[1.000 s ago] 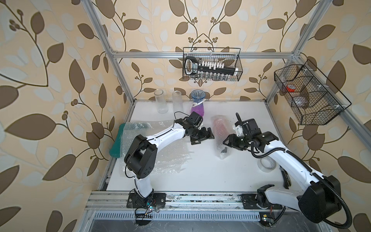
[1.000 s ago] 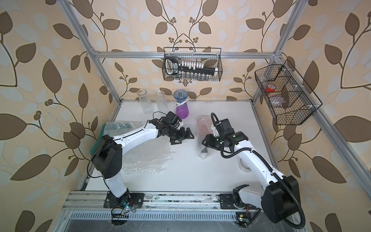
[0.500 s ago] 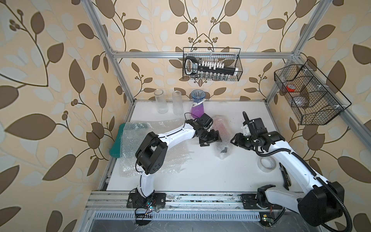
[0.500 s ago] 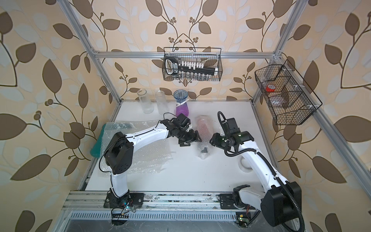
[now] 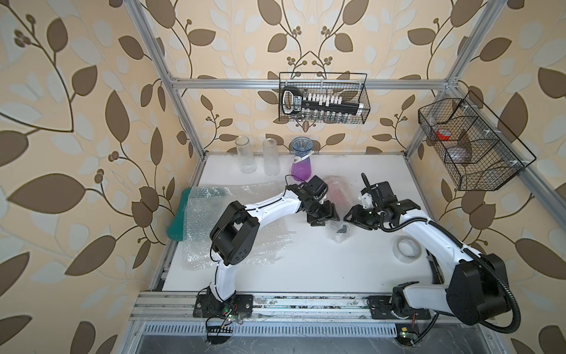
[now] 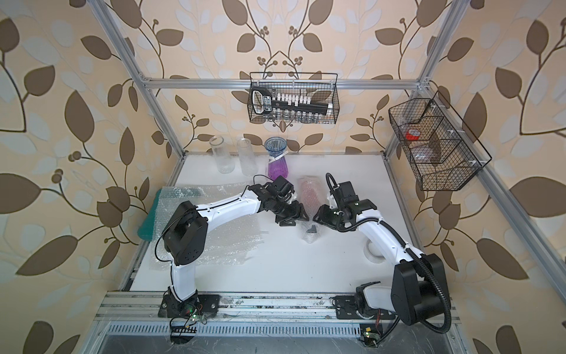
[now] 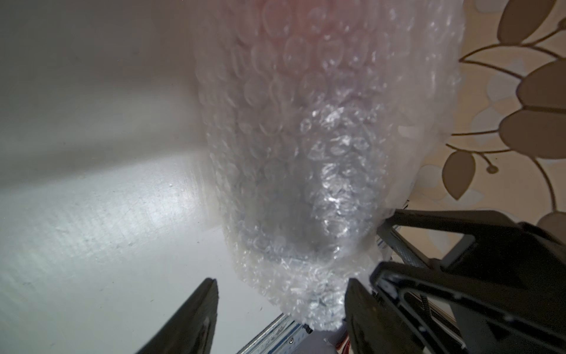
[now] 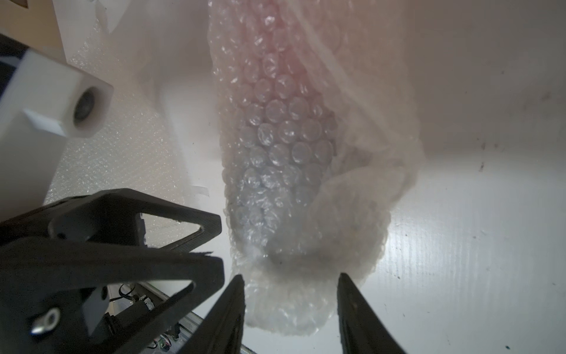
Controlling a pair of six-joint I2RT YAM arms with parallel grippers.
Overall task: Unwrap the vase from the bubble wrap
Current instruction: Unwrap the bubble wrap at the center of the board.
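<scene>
White desk (image 5: 306, 263). Wrapped vase (image 5: 335, 199) lies flat; both arms' jaws apart, straddling the bubble wrap (image 8: 288, 171) end. Risk: pinching only film drags the vase.

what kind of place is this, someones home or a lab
Probably a robot test cell dressed as a home: leaf wallpaper hangs behind a bare aluminium frame, and two robot arms bolted to a rail work over a white table.

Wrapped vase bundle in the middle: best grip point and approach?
Grip the crumpled loose tail of the bubble wrap at the bundle's near end, coming in low from the robot's side. It lies flat on the table, and there the wrap sticks out past the vase, probably soft and pinchable.
</scene>
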